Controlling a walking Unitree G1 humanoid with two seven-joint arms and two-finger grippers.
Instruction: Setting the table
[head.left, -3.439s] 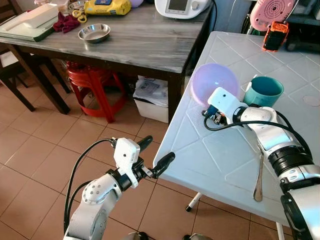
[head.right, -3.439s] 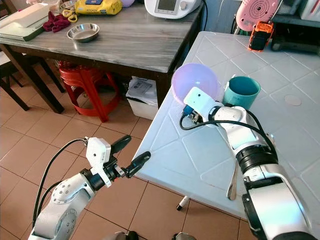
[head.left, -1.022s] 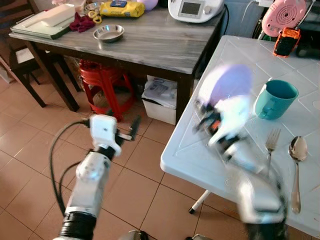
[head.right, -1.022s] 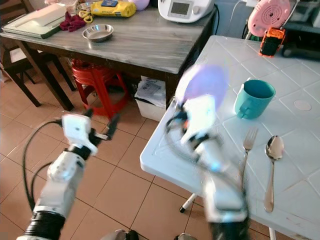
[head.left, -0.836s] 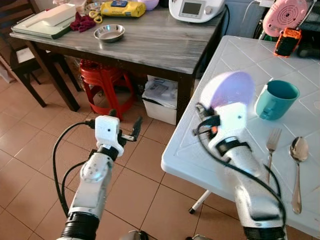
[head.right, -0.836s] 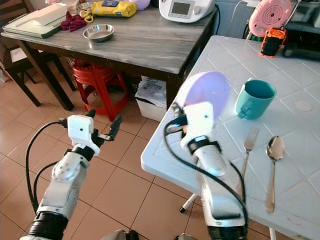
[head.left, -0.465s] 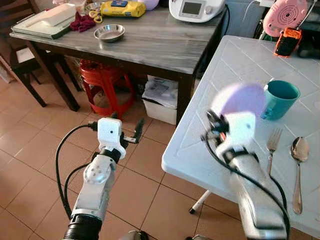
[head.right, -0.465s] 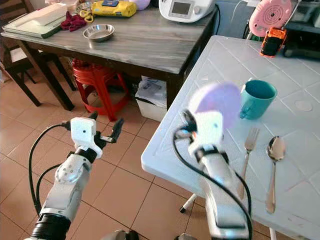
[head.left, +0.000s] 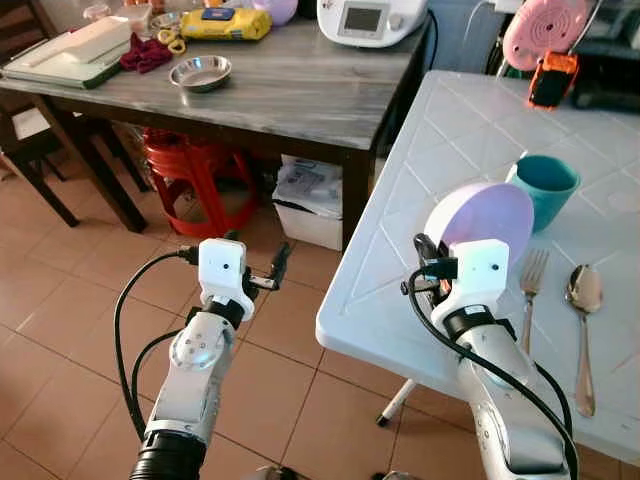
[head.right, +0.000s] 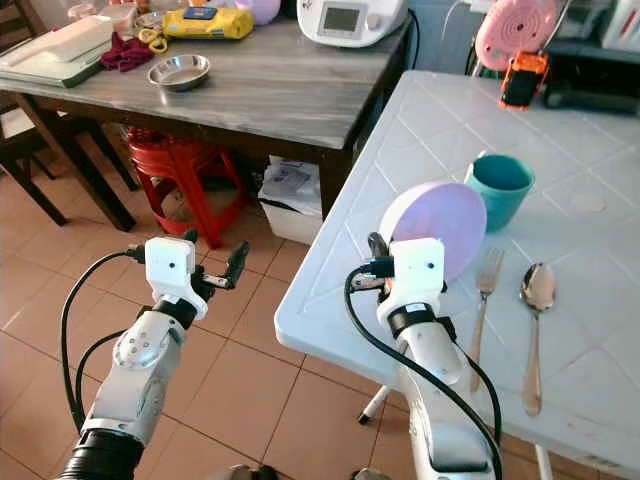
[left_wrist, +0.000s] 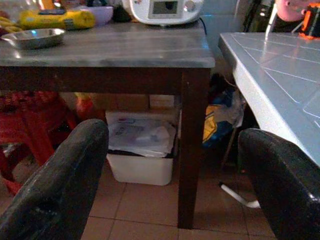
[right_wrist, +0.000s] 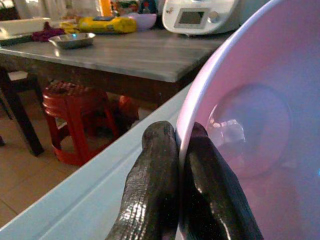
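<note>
The white plastic table (head.left: 470, 130) carries the place setting, and the right gripper (right_wrist: 176, 150) holds the lilac bowl (head.left: 480, 220) tipped on edge above the table's left edge, near its front corner. The two black fingers (right_wrist: 155, 175) are pressed together on the bowl's rim, one outside and one inside, so the whole bowl hangs from a thin pinch.

That looks like the main risk: a smooth rim held at one spot could pivot or slip, and the bowl could drop onto the table or roll off the left edge to the tiled floor (head.left: 60, 320). Set down while tilted, it would likely rock or skid rather than settle on its base. A sideways swing could knock the teal mug (head.left: 545, 185), which stands just behind the bowl, or push the fork (head.left: 528, 290), which lies just beside the right arm.

The spoon (head.left: 582, 310) lies beside the fork, toward the front edge, so the free space for the bowl seems to be the bare stretch between the fork and the left edge.

The dark wooden table (head.left: 250, 85) stands beyond the white table's left edge, with a steel dish (head.left: 200, 70) on it and a red stool (head.left: 190, 170) under it. The left gripper (head.left: 262, 275) hovers over the floor, fingers spread and empty.
</note>
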